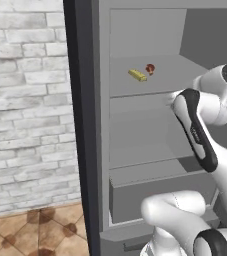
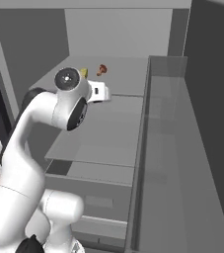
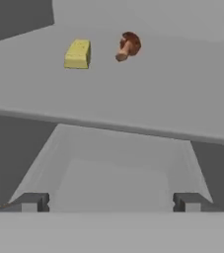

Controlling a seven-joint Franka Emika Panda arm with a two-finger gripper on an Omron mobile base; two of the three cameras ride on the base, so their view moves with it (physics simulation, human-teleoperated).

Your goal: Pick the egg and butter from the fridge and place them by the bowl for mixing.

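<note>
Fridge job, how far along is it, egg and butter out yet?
Done: the fridge stands open and the arm faces its shelves. In hand: nothing; the claw is open and empty, short of the shelf. Left: the egg and the butter both lie on that shelf, unpicked, so all carrying remains.

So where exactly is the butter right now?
The butter lies on an upper shelf inside the open fridge, just left of the egg and apart from it. In the hand view it sits upper left.
</note>
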